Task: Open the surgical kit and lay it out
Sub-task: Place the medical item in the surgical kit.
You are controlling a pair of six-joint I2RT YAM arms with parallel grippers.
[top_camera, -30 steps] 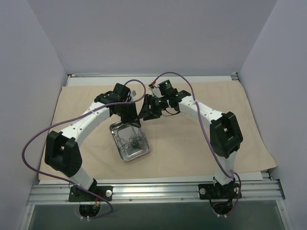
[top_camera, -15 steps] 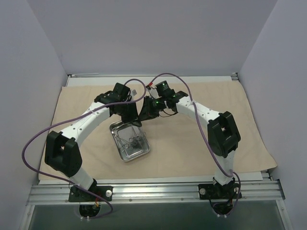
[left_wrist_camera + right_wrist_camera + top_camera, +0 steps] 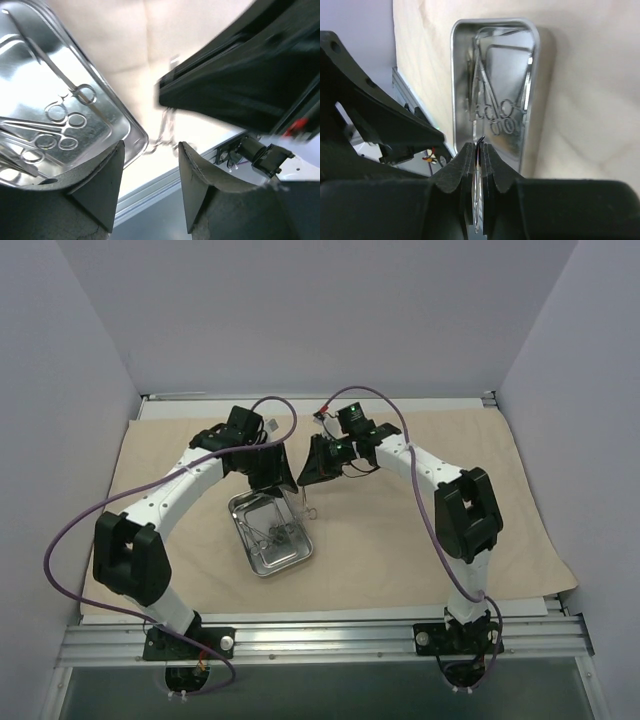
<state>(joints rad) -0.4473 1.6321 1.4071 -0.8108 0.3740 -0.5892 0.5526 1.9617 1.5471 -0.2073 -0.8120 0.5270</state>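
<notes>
soft, even light from above fills the overhead view. only faint shadows fall on the beige cloth (image 3: 400, 540), and the steel tray (image 3: 285, 558) glints mildly. at the left wrist the tray flares white, the left fingers (image 3: 100, 190) are dark and sharp, and the right arm's black casing (image 3: 250, 85) smears with motion blur. at the right wrist the right fingers (image 3: 452, 180) sit in shadow, and the forceps (image 3: 478, 210) pinched between them catch a thin glint.
</notes>
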